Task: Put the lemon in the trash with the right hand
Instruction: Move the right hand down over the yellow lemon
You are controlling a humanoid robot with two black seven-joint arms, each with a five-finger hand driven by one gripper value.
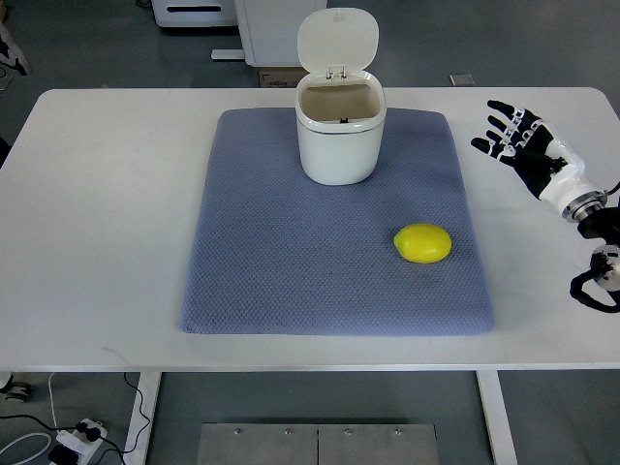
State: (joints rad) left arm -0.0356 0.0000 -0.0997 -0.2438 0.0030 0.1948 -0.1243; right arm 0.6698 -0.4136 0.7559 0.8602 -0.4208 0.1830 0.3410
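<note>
Lying on the mat (291, 262) at five o'clock from the open bin (339, 136), the lemon (422, 243) is being left ungrasped; right hand (518, 143) fingers are spread, empty. Rolling is being risked if nudged.

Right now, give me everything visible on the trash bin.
The trash bin is a small white container with rounded corners, plastic by the look of it. Its hinged lid is flipped fully open and stands upright at the far rim. The inside looks brownish and holds nothing I can make out. It stands upright on the far middle of the blue-grey mat, touching only the mat.
</note>
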